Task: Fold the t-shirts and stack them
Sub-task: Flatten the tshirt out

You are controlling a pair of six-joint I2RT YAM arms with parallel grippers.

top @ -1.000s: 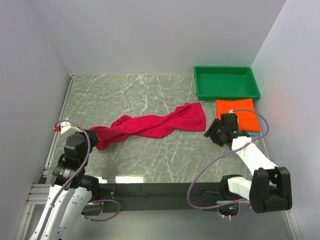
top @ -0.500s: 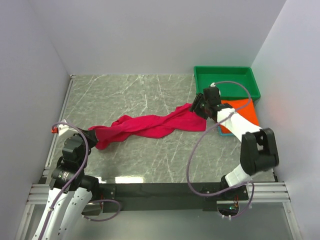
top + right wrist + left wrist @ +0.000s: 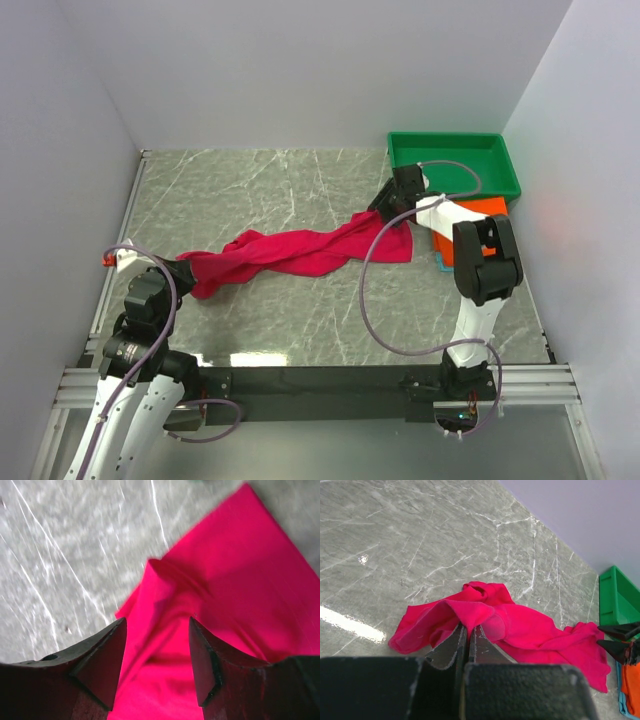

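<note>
Pink shirt [image 3: 300, 250] lies twisted mid-frame; left gripper [image 3: 468, 630] pinches its left end, right gripper [image 3: 157, 627] gapes over its right end.

Top view high at near edge, looking down on table [image 3: 300, 190]. Wrist views low, close. All share crimson-pink shirt [image 3: 300, 252].

The left tool [image 3: 468, 627] has thin dark fingers [image 3: 451, 647] with scuffed pale edges; directly behind them sits a grainy black block [image 3: 520, 692]. The right tool [image 3: 157, 625] has dark, wedge-shaped fingers. Behind the tools, the left arm [image 3: 135, 350] and right arm [image 3: 485, 265] alternate white shells with bulky black joint housings, each trailed by a looping lilac cable [image 3: 368, 300].
</note>
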